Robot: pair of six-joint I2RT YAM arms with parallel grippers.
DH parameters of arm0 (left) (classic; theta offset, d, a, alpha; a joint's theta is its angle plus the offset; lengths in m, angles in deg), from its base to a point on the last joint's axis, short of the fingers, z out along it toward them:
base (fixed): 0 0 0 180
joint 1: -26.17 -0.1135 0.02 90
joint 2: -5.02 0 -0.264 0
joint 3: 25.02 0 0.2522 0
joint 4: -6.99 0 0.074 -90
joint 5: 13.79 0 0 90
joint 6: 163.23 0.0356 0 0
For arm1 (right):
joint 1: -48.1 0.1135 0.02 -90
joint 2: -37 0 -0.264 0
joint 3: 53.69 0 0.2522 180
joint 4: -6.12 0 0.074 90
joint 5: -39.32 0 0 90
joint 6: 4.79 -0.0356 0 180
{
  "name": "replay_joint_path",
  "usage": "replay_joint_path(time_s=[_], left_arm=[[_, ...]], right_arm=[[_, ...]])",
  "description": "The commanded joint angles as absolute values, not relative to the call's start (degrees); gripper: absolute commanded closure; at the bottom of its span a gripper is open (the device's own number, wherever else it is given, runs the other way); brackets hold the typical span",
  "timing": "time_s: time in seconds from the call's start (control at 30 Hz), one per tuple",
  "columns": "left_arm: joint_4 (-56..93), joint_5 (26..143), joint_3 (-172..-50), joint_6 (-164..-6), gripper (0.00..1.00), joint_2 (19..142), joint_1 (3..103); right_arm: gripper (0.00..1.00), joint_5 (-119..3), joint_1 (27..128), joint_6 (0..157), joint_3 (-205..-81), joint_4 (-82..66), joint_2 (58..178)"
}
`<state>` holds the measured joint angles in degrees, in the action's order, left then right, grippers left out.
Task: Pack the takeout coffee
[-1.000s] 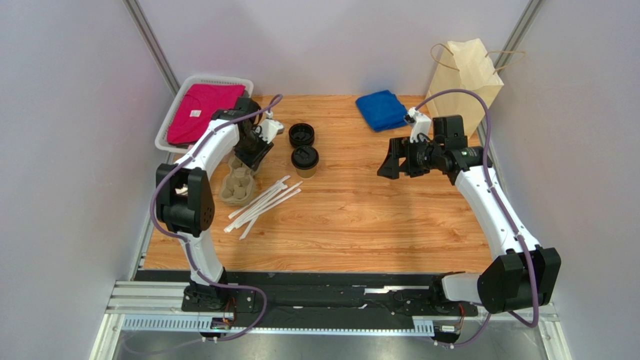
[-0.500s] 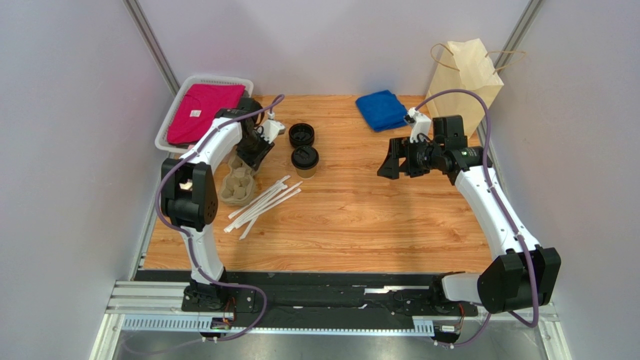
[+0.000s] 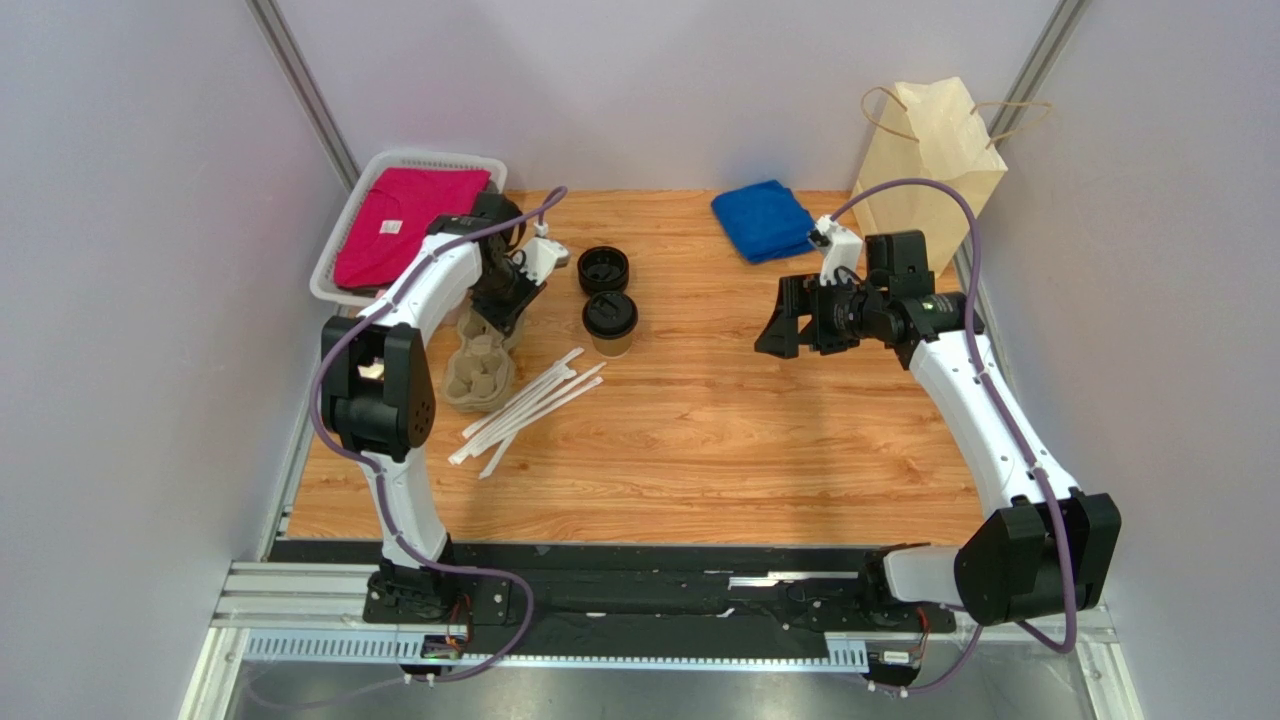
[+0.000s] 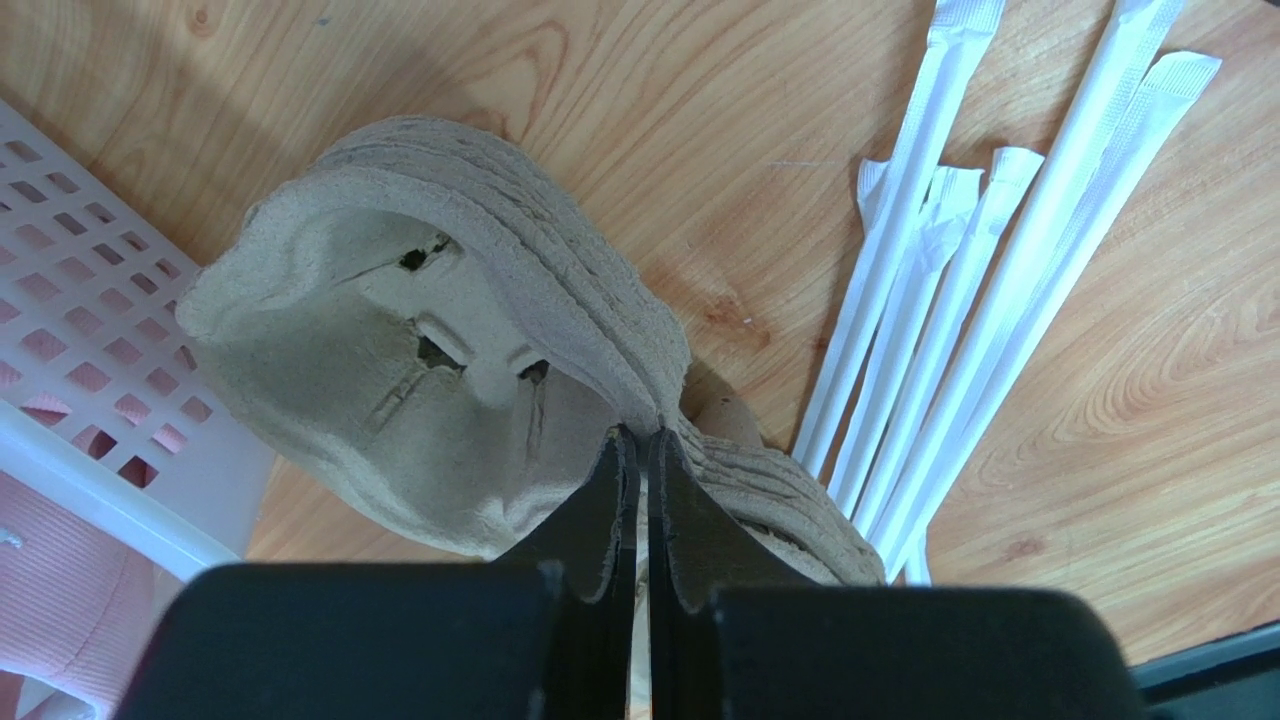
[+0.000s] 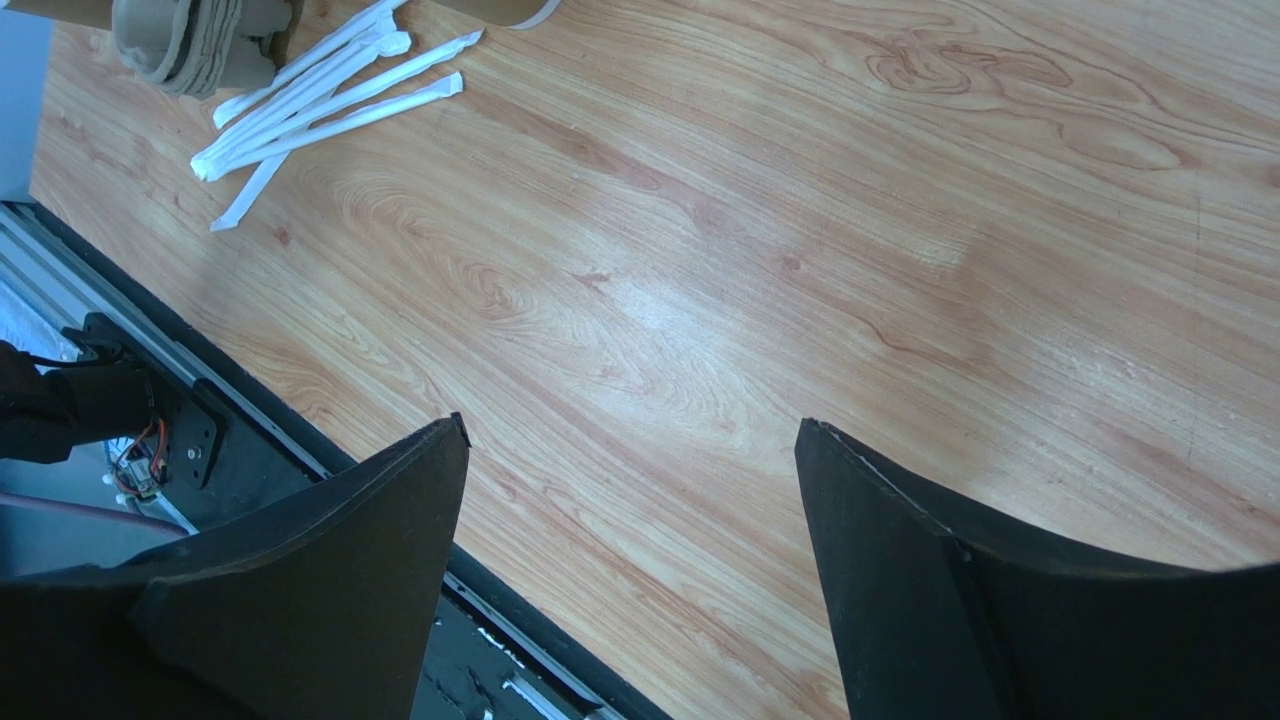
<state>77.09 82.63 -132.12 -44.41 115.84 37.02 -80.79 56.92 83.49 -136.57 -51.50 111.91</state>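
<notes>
The takeout coffee (image 3: pixel 610 320), a tan paper cup with a black lid, stands upright at the table's back left. Left of it lies a stack of pulp cup carriers (image 3: pixel 475 371). My left gripper (image 3: pixel 501 318) reaches down onto the far end of that stack. In the left wrist view the gripper (image 4: pixel 643 440) is shut on a thin ridge of the top carrier (image 4: pixel 376 375). My right gripper (image 3: pixel 781 333) hangs open above bare wood at mid right, nothing between its fingers (image 5: pixel 376 540), well away from the coffee.
A pile of black lids (image 3: pixel 603 269) sits just behind the coffee. Wrapped straws (image 3: pixel 526 405) lie beside the carriers. A white basket (image 3: pixel 343 240) with pink cloth is at the back left, a blue cloth (image 3: pixel 763 219) and a paper bag (image 3: pixel 935 150) at the back right.
My left gripper has closed from part open onto the top carrier's ridge, and its arm has shifted slightly. The right arm has not moved.
</notes>
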Motion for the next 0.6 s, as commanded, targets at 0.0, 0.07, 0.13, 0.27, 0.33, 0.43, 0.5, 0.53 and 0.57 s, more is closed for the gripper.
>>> replay_joint_path(time_s=[0.0, 0.07, 0.13, 0.27, 0.33, 0.43, 0.5, 0.53, 0.57], left_arm=[[78.8, 84.2, -135.0, -43.5, 1.00, 114.8, 36.8], [79.2, 83.8, -135.6, -43.3, 1.00, 113.6, 36.8], [79.3, 83.0, -136.2, -42.6, 1.00, 112.0, 36.9], [81.3, 79.1, -138.0, -40.6, 1.00, 110.8, 36.9], [81.7, 78.2, -138.5, -39.7, 1.00, 110.1, 36.9], [82.4, 77.1, -139.0, -39.0, 1.00, 109.4, 36.9], [82.0, 76.3, -139.0, -39.0, 1.00, 109.2, 36.9], [81.8, 76.4, -139.0, -39.0, 1.00, 109.2, 36.9], [81.5, 74.7, -139.0, -39.0, 1.00, 109.0, 36.9]], right_arm=[[0.15, -81.8, 56.6, 82.9, -136.7, -49.6, 112.1], [0.15, -81.9, 56.7, 82.8, -136.9, -49.6, 112.2], [0.15, -82.0, 56.7, 82.7, -136.9, -49.5, 112.1], [0.15, -82.2, 56.7, 82.4, -136.8, -49.3, 112.1], [0.15, -82.3, 56.7, 82.4, -136.8, -49.2, 112.1], [0.15, -82.4, 56.6, 82.3, -136.8, -49.1, 112.1], [0.15, -82.5, 56.6, 82.4, -136.7, -49.1, 112.0], [0.15, -82.5, 56.7, 82.2, -136.6, -49.1, 111.9], [0.15, -82.5, 56.6, 82.2, -136.5, -49.0, 111.9]])
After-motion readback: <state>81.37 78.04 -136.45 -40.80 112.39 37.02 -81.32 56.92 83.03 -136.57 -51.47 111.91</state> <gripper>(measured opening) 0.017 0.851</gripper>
